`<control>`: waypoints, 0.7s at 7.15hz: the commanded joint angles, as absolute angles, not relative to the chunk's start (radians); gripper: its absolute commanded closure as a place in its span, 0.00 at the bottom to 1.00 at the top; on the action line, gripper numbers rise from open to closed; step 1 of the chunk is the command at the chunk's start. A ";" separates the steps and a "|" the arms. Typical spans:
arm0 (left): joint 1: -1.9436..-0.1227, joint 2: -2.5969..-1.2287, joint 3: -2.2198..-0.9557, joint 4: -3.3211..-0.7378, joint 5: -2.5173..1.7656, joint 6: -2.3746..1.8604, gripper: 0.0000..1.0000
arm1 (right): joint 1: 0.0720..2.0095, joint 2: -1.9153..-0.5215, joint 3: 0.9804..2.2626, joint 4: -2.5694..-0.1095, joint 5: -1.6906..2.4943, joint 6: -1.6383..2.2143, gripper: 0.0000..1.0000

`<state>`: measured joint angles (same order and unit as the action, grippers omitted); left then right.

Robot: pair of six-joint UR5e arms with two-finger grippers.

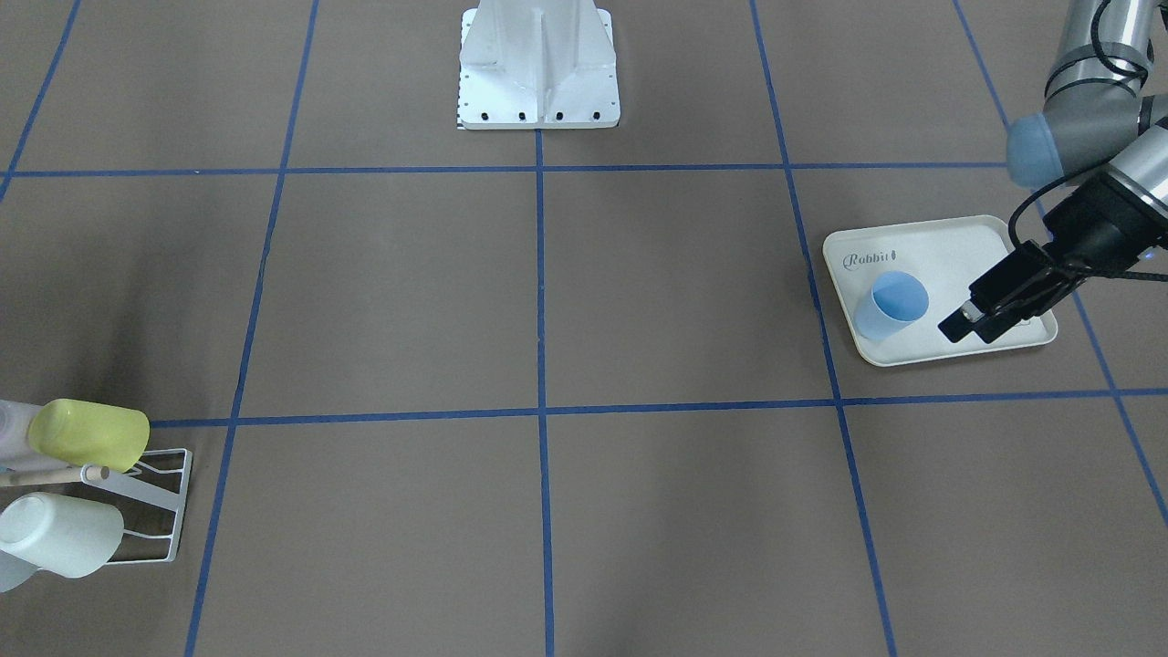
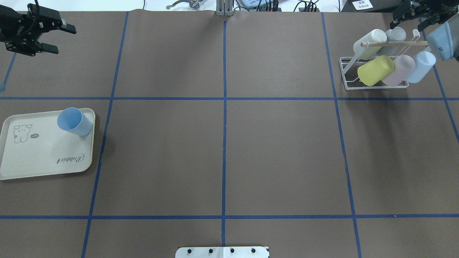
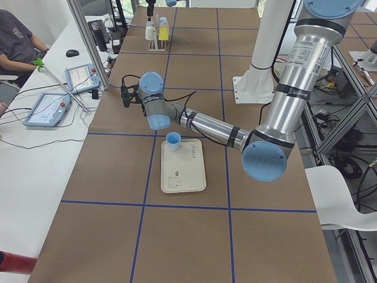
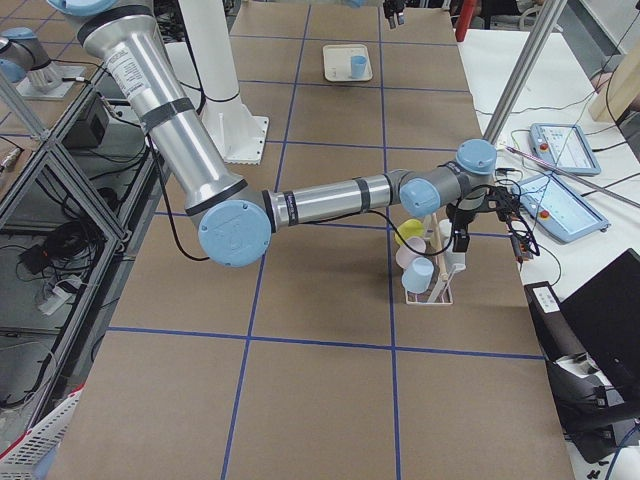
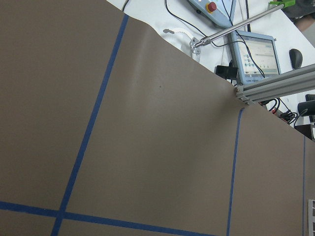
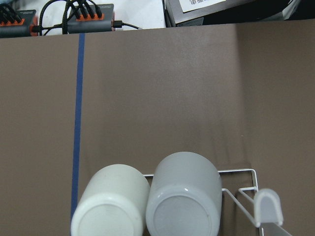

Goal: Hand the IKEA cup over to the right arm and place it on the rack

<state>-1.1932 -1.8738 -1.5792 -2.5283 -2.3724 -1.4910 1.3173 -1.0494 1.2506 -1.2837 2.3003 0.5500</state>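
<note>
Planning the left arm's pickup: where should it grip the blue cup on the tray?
Probably the side wall of the blue cup, mid-height, with the left gripper coming sideways over the bare middle of the tray: the cup stands upright, mouth up, in a tray corner.

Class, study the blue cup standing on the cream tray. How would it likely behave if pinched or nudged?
The blue cup looks thin-walled and empty, so probably light and fairly stiff. Its smooth, tapering wall may slip in a pinch. Its base is narrower than its mouth, so a nudge could tip it on the tray.
</note>
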 commanded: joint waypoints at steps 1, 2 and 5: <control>-1.161 -1.840 -1.583 -2.508 -2.361 -1.488 0.00 | 1.316 -1.028 1.256 -1.284 2.303 0.558 0.02; -1.141 -1.809 -1.588 -2.507 -2.361 -1.462 0.00 | 1.316 -1.017 1.258 -1.284 2.304 0.586 0.02; -1.123 -1.729 -1.693 -2.212 -2.237 -1.079 0.00 | 1.316 -1.011 1.275 -1.284 2.307 0.606 0.02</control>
<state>-1.1384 -1.7514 -1.6282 -2.3633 -2.3088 -1.2238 1.3166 -1.0136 1.2674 -1.2839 2.3063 0.5977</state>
